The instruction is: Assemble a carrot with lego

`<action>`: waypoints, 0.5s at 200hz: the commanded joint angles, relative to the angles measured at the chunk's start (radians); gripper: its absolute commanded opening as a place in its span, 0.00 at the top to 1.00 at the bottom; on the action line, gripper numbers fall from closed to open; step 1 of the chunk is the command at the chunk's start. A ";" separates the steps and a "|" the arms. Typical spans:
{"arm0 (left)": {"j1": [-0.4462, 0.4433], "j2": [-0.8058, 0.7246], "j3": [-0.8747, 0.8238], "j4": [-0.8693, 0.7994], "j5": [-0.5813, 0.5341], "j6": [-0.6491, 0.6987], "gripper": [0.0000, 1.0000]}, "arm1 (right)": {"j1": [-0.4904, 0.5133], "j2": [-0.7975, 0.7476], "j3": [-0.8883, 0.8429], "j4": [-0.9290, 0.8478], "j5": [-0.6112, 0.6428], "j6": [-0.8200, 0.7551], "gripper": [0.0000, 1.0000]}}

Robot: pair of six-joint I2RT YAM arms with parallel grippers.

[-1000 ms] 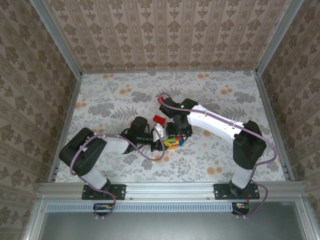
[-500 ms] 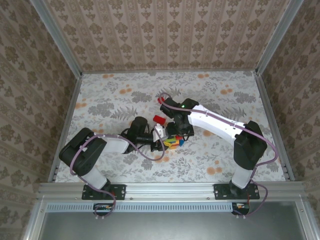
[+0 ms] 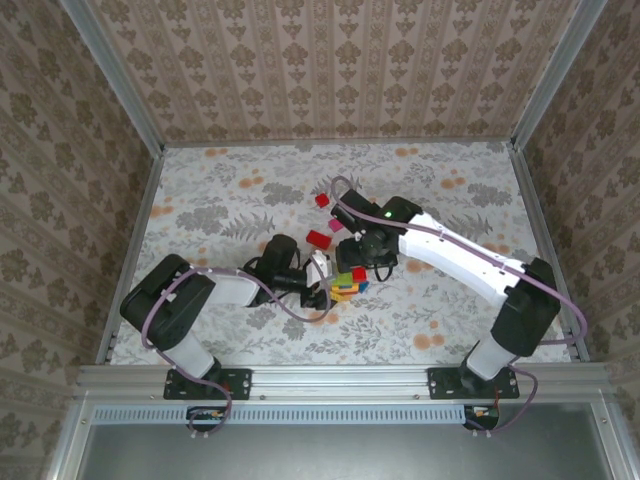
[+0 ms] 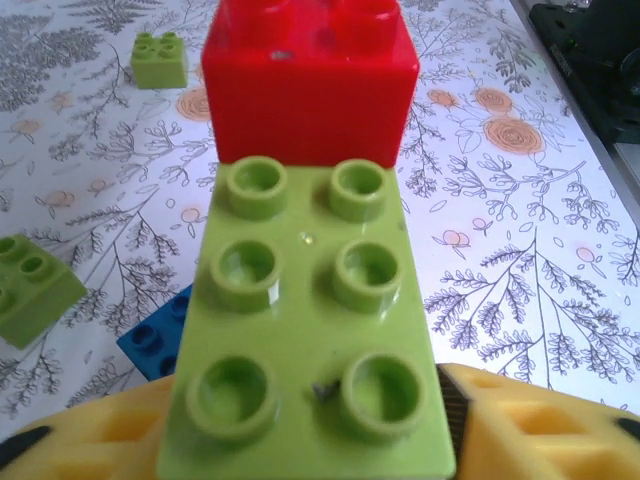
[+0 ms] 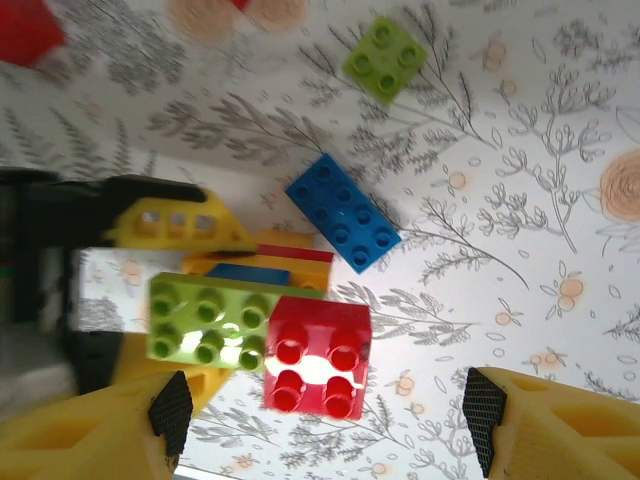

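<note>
- Over the red brick (image 5: 318, 355) hangs the right hand (image 5: 328, 408), fingers spread, gaps either side
- The green brick (image 4: 305, 320) lies lengthwise between the fingers of the left hand (image 4: 305, 430), red at its far end, mid worktop (image 3: 450, 300); pinched or loose, I cannot tell

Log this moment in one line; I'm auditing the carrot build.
left pincer: around green-red stack, grip unclear | right pincer: open, over stack | blue brick: loose

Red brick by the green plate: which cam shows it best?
Right wrist: the whole red brick, four studs, sits in frame. Left wrist crops its top; top external shows it as a small red patch.
</note>
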 commanded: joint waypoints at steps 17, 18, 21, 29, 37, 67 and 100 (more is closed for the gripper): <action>-0.005 0.004 0.004 -0.034 0.019 0.004 0.24 | 0.008 -0.080 -0.055 0.004 0.002 -0.016 0.26; -0.005 0.003 0.004 -0.033 0.019 0.004 0.24 | 0.008 -0.082 -0.057 0.003 0.003 -0.017 0.26; -0.005 0.005 0.003 -0.032 0.018 0.003 0.20 | 0.008 -0.088 -0.063 0.000 0.001 -0.016 0.27; -0.001 0.006 0.002 -0.023 0.009 -0.006 0.08 | 0.008 -0.099 -0.081 -0.009 -0.002 -0.014 0.27; 0.002 0.006 0.000 -0.011 0.002 -0.014 0.00 | 0.009 -0.111 -0.104 -0.015 -0.007 -0.010 0.27; 0.035 0.002 -0.013 0.048 -0.001 -0.057 0.00 | 0.008 -0.170 -0.227 0.025 -0.027 0.018 0.27; 0.070 -0.012 -0.025 0.107 0.025 -0.080 0.00 | 0.007 -0.198 -0.314 0.075 -0.036 0.032 0.27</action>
